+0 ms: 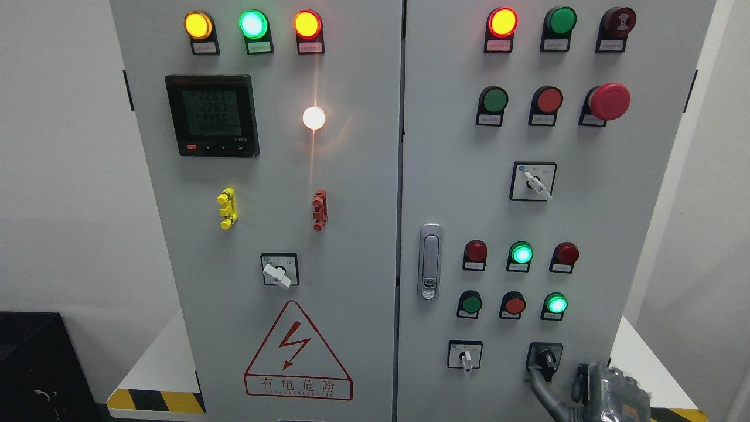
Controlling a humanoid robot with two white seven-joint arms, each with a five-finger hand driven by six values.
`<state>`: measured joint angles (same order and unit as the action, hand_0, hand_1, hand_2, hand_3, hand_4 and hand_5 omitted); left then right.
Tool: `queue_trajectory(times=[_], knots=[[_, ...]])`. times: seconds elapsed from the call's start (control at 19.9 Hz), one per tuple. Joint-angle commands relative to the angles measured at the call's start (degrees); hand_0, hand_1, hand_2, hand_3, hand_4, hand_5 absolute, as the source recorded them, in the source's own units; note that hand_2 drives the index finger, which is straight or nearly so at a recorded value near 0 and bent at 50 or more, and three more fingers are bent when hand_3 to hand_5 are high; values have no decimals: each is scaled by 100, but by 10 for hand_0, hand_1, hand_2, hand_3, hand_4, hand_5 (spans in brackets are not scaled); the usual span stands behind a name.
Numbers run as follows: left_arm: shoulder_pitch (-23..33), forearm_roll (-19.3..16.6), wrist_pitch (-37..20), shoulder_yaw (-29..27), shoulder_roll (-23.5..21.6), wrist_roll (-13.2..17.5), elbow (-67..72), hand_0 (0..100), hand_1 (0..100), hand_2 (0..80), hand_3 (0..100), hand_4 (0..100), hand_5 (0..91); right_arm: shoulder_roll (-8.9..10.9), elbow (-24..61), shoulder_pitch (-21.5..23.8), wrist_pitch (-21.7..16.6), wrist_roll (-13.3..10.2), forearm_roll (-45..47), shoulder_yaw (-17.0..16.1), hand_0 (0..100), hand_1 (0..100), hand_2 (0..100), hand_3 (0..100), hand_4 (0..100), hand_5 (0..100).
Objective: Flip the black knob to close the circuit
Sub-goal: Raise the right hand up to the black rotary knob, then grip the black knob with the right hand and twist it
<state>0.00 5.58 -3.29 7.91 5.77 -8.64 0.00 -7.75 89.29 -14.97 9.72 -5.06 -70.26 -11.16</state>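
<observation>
The black knob (546, 357) sits on a black square plate at the lower right of the right cabinet door (592, 193), its handle pointing down and slightly right. My right hand (559, 382) comes in at the bottom right corner, grey and glossy. One long finger (540, 388) stretches up and left, its tip touching the knob plate's lower left edge. The thumb stands upright to the right of the knob, apart from it. The hand is open and grips nothing. My left arm does not show.
A white selector switch (466, 356) is left of the black knob, with green and red push buttons (515, 305) and lit green lamps (556, 304) above. The door's metal latch (430, 261) is near the centre seam. A red mushroom stop button (608, 101) juts out at the upper right.
</observation>
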Motion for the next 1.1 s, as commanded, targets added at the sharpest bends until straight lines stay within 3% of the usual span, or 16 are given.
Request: queue_trajectory(times=[0.0, 1.05], knots=[[132, 4, 4, 0, 3, 3, -176, 120, 556, 0, 0, 0, 0, 1, -8, -32, -5, -13, 12, -220, 0, 153, 892, 994, 892, 961], [132, 4, 4, 0, 3, 3, -176, 120, 556, 0, 0, 0, 0, 1, 10, -49, -22, -13, 21, -308, 0, 153, 893, 995, 895, 961]])
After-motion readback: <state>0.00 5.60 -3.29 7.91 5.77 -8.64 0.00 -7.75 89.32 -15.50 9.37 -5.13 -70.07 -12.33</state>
